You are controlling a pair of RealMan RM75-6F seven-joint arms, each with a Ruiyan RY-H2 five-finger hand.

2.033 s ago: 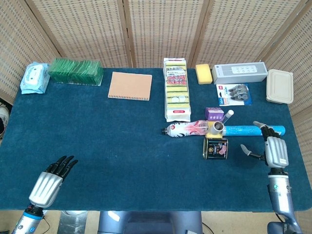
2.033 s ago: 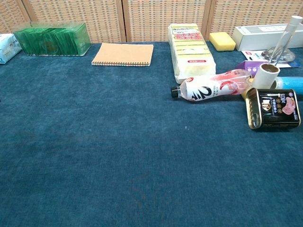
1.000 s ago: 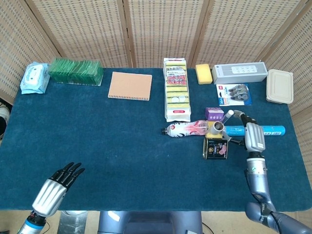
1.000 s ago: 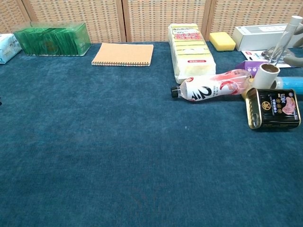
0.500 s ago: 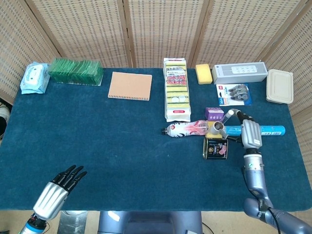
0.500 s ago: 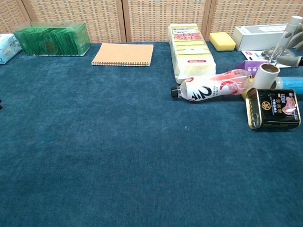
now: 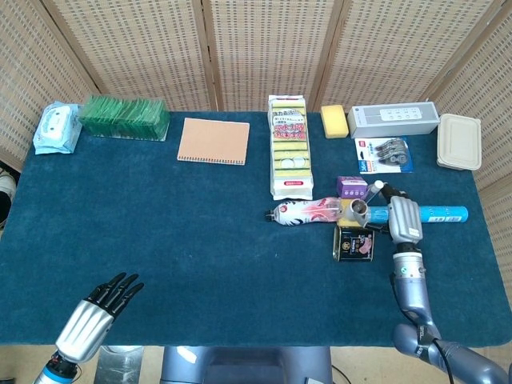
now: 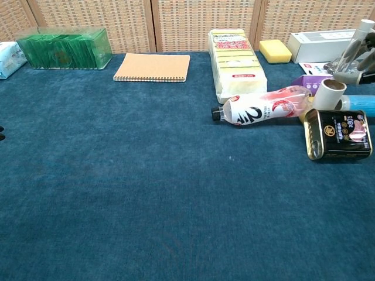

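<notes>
Beside the black can [image 7: 354, 242], the right hand [image 7: 403, 219] hovers with fingers apart over the blue tube [image 7: 436, 214]; it should descend squarely before closing. Left hand [image 7: 94, 318] lies open.

Only thing we can actually read is a big "2" on the bottle [image 8: 266, 106] left of the right hand's fingers [image 8: 358, 69]; everything else is too blurry.

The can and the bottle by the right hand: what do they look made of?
The can looks like metal: glossy black printed sides, a gold rim with glints. The bottle looks like thin clear plastic under a glossy printed sleeve, with a dark cap; it lies on its side. The right hand hovers just beside both; whether it touches either cannot be told.
</notes>
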